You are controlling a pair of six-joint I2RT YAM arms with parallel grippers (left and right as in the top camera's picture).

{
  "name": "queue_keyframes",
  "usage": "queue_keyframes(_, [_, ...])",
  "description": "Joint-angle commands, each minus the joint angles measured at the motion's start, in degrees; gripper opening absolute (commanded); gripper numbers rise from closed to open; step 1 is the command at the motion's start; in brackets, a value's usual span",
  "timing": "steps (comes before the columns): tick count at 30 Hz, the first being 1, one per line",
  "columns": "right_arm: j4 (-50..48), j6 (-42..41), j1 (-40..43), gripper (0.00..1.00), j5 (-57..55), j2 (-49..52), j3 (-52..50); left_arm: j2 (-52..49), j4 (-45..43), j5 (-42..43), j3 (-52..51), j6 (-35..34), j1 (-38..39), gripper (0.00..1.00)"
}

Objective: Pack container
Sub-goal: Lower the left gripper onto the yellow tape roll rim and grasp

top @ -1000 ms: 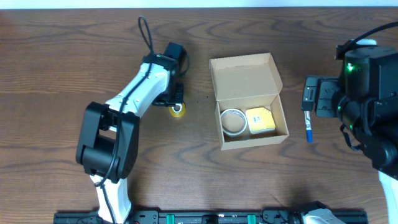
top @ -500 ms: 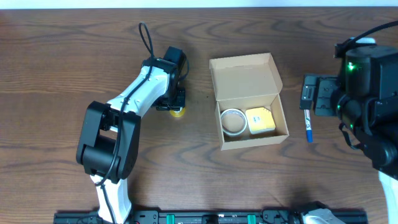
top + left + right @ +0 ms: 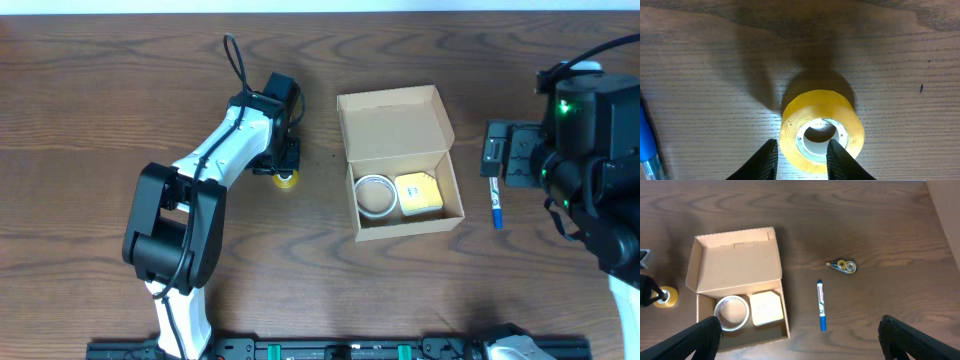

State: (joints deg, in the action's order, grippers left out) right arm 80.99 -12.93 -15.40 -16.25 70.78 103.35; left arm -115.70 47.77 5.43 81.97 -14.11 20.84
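Observation:
The container [image 3: 392, 122] is a tan cardboard box in the middle of the table, with its flap lid open toward the back. Inside lie a white tape roll [image 3: 376, 195] and a pale yellow square pad [image 3: 418, 193]. A yellow tape roll [image 3: 286, 179] lies flat on the wood left of the box. My left gripper [image 3: 803, 157] sits right over that yellow tape roll [image 3: 812, 112]. Its jaws are parted: one finger is over the white core and the other is just outside the rim. My right gripper [image 3: 800, 345] hangs wide open and empty above the table right of the box.
A blue pen [image 3: 495, 205] lies on the wood right of the box, also seen in the right wrist view [image 3: 821, 305]. A small correction tape dispenser [image 3: 842, 266] lies beyond it. Another blue pen [image 3: 646, 135] shows at the left edge of the left wrist view.
My left gripper has shifted slightly toward the yellow roll and its jaws have opened a little. The right arm has stayed still.

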Motion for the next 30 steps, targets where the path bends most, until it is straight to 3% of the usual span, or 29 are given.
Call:
queue_keyframes(1, [0.37, 0.57, 0.42, 0.99, 0.17, 0.09, 0.79, 0.59, 0.00, -0.96, -0.31, 0.55, -0.02, 0.33])
queue_keyframes(15, [0.48, 0.11, 0.42, 0.99, 0.22, 0.09, 0.79, 0.59, -3.30, -1.36, -4.48, 0.37, -0.02, 0.33])
queue_keyframes(16, [0.37, 0.07, 0.42, 0.99, 0.24, 0.09, 0.79, 0.59, -3.32, -1.36, -4.48, 0.35, -0.02, 0.29])
queue_keyframes(17, [0.42, -0.15, 0.42, 0.99, 0.24, 0.09, 0.79, 0.59, -3.30, -1.36, -4.48, 0.35, -0.02, 0.15])
queue_keyframes(18, [0.46, -0.26, 0.42, 0.99, 0.22, 0.09, 0.79, 0.59, -3.30, -1.36, -4.48, 0.35, -0.02, 0.08])
queue_keyframes(30, [-0.52, -0.26, 0.42, 0.99, 0.22, 0.11, 0.79, 1.55, 0.09, -0.48, -2.45, 0.15, -0.02, 0.06])
